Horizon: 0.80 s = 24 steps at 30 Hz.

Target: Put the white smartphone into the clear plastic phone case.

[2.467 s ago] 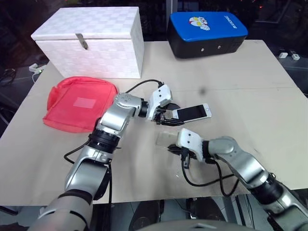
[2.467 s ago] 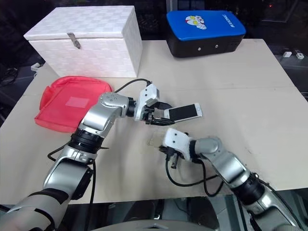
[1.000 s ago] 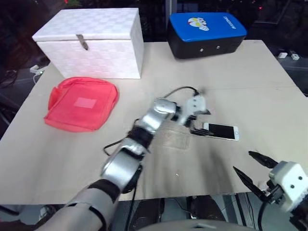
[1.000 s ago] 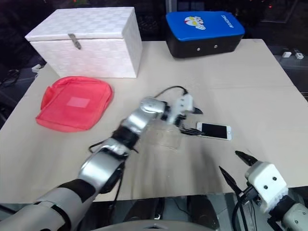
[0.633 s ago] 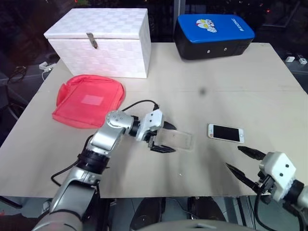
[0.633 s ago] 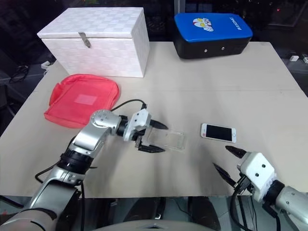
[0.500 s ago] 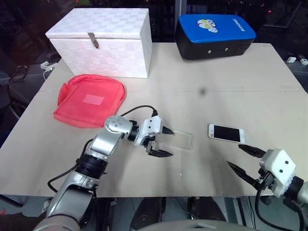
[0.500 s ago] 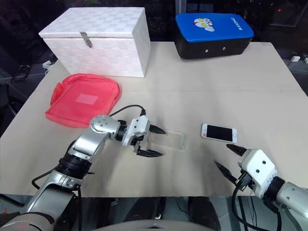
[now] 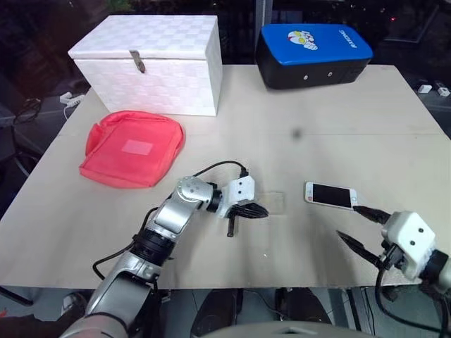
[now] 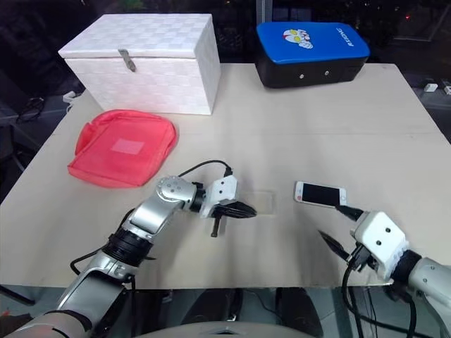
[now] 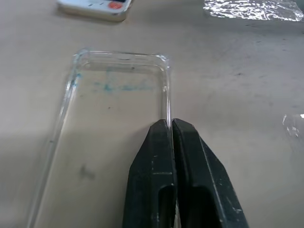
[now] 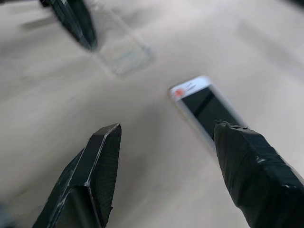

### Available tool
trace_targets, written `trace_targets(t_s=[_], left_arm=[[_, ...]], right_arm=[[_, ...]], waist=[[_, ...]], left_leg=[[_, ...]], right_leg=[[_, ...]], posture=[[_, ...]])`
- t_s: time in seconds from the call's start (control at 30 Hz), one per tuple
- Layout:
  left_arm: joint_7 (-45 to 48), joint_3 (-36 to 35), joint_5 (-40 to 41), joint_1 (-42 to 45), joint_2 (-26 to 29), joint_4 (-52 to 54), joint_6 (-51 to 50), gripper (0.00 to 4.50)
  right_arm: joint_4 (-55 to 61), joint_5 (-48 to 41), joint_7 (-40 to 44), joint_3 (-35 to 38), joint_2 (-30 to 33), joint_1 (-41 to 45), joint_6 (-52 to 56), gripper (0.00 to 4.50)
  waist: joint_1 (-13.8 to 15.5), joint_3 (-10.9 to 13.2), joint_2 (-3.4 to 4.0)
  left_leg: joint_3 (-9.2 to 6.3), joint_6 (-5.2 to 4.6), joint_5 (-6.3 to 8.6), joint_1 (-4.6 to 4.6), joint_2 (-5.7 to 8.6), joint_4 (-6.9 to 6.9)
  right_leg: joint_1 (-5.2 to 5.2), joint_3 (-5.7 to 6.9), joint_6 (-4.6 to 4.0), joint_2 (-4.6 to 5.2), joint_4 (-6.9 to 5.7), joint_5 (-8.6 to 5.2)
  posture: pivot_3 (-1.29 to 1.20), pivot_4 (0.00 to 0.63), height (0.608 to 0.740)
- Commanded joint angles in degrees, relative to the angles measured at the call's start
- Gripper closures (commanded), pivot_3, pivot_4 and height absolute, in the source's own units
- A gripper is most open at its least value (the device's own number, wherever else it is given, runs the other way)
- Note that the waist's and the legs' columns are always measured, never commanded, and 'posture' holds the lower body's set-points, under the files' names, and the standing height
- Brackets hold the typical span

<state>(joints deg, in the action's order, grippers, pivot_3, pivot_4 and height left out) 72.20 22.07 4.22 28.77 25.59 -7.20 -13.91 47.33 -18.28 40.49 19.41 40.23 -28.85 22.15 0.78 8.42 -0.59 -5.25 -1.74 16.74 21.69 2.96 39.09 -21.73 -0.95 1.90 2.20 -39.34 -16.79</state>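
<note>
1 white smartphone, 1 clear case, 1 white box, 1 red pouch, 1 blue/blk case, 2 hands.

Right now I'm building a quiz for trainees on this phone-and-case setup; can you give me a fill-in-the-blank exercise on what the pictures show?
1. The left gripper is shut on one long edge of the ____.
2. The white smartphone lies flat on the table with its screen facing ____.
3. The right gripper, near the smartphone, has its fingers ____.
4. The phone case holds ____ inside it.

Missing words: clear plastic phone case; up; open; nothing
</note>
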Motion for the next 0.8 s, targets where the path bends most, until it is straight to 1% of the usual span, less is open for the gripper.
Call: trace_targets(t_s=[0.03,0.07,0.13,0.17,0.2,0.23,0.27,0.37,0.43,0.47,0.5,0.57,0.63,0.73,0.8], left_arm=[[-0.7,1.1,-0.1,0.6,-0.9,0.8,-0.5,4.47],[-1.0,1.2,-0.5,1.0,-1.2,-0.1,0.8,4.47],[-0.3,0.0,1.9,1.4,-1.6,0.6,-1.6,4.47],[0.8,-1.1,4.0,1.2,-1.1,2.2,-3.1,3.93],[1.5,-1.9,5.4,0.9,-0.8,3.4,-4.2,3.61],[2.1,-2.9,6.7,0.5,0.2,4.8,-4.9,3.17],[2.7,-4.3,8.3,-0.3,1.5,6.5,-5.6,2.81],[3.4,-9.8,14.4,-3.4,5.1,12.7,-8.4,1.33],[1.8,-12.4,17.4,-4.7,6.0,15.6,-11.2,0.27],[1.5,-14.2,19.3,-5.8,7.0,17.6,-12.7,0.03],[1.2,-15.3,20.6,-6.7,7.7,19.2,-13.7,0.03],[0.4,-20.1,24.9,-11.6,9.9,25.6,-15.2,0.03],[-1.1,-23.2,26.9,-15.7,11.6,29.7,-15.6,0.03],[-2.7,-25.0,26.9,-20.3,14.6,33.0,-16.1,0.03],[-5.0,-26.5,28.4,-22.0,14.9,34.7,-17.3,0.03]], right_arm=[[-1.4,0.4,0.6,-1.3,1.6,3.7,0.2,1.23],[-3.6,-0.8,2.2,-2.7,3.5,6.9,2.1,1.23],[-10.0,-1.2,5.0,-5.8,6.9,14.7,4.2,1.23],[-13.1,-1.6,6.8,-7.4,8.2,18.2,4.9,0.72],[-15.1,-1.8,7.9,-8.4,8.9,20.4,5.1,0.42],[-17.9,-0.9,9.1,-10.0,9.9,23.1,4.4,0.01],[-21.2,0.0,10.6,-11.8,10.7,26.2,3.6,0.00],[-31.3,1.7,15.1,-16.7,11.9,34.7,2.2,0.00],[-35.7,3.2,17.4,-19.2,12.6,37.5,0.8,0.00],[-38.6,4.1,18.9,-20.8,12.9,39.3,0.2,0.00],[-40.7,4.7,20.0,-21.9,13.0,40.5,-0.5,0.00],[-47.5,6.2,23.3,-24.7,12.6,44.7,-2.5,0.00],[-53.5,8.1,25.3,-26.9,12.0,47.8,-5.8,0.00],[-61.1,10.4,26.9,-28.9,10.4,50.9,-10.5,0.00],[-64.6,11.1,27.9,-29.7,9.5,52.3,-12.3,0.00]], waist=[[0.0,0.0,0.00],[0.0,0.0,0.00],[-0.3,0.0,0.00],[-0.3,0.0,0.02],[-0.5,0.1,-0.04],[-0.6,0.1,-0.03],[-0.8,0.1,-0.06],[-1.7,0.2,0.03],[-1.6,0.2,0.06],[-1.4,0.2,0.06],[-1.4,0.3,0.06],[-1.6,0.3,0.08],[-1.7,0.3,0.10],[-1.6,0.3,0.11],[-1.5,0.3,0.08]], left_leg=[[-0.04,0.01,-0.01,0.02,0.00,0.00],[-0.05,0.01,-0.01,0.02,0.00,0.00],[-0.01,0.01,-0.01,0.02,0.00,0.02],[0.04,0.00,0.00,-0.02,0.01,0.05],[0.06,-0.02,0.00,0.01,0.02,0.05],[0.05,-0.02,0.00,0.02,0.01,0.05],[-0.01,-0.01,0.00,0.06,-0.01,0.01],[-0.04,0.23,-0.14,0.07,-0.08,-0.24],[0.02,0.25,-0.15,0.08,-0.07,-0.40],[0.02,0.25,-0.14,0.09,-0.07,-0.41],[0.01,0.23,-0.13,0.14,-0.05,-0.41],[0.01,0.22,-0.12,0.17,-0.04,-0.41],[0.11,0.21,-0.11,0.12,-0.04,-0.47],[0.09,0.23,-0.12,0.04,-0.08,-0.50],[0.09,0.22,-0.12,-0.04,-0.09,-0.50]], right_leg=[[-0.01,0.03,0.00,0.00,0.01,0.00],[-0.01,0.04,-0.01,0.00,0.01,0.00],[0.02,0.01,0.00,0.01,0.06,0.01],[0.07,-0.02,0.05,0.01,0.10,0.04],[0.06,-0.03,0.05,0.01,0.13,0.04],[0.05,-0.02,0.05,0.00,0.15,0.04],[0.00,0.02,0.04,-0.01,0.16,0.04],[-0.04,0.04,0.01,-0.05,0.32,0.04],[-0.08,-0.01,0.01,0.01,0.45,0.04],[-0.09,-0.01,0.01,0.02,0.50,0.04],[-0.11,0.01,0.01,0.05,0.52,0.04],[-0.12,0.01,0.02,0.07,0.57,0.05],[-0.14,-0.11,0.02,0.08,0.59,0.05],[-0.12,-0.08,0.01,0.06,0.55,0.05],[-0.02,-0.07,-0.01,0.06,0.53,0.06]], posture=[[0.00,0.150,0.740],[0.00,0.150,0.740],[0.00,0.150,0.740],[0.00,0.150,0.740],[0.00,0.150,0.740],[0.00,0.150,0.740],[0.00,0.150,0.740],[0.00,0.150,0.740],[0.00,0.150,0.740],[0.00,0.150,0.740],[0.00,0.150,0.740],[0.00,0.150,0.740],[0.00,0.150,0.740],[0.00,0.150,0.740],[0.00,0.150,0.740]])
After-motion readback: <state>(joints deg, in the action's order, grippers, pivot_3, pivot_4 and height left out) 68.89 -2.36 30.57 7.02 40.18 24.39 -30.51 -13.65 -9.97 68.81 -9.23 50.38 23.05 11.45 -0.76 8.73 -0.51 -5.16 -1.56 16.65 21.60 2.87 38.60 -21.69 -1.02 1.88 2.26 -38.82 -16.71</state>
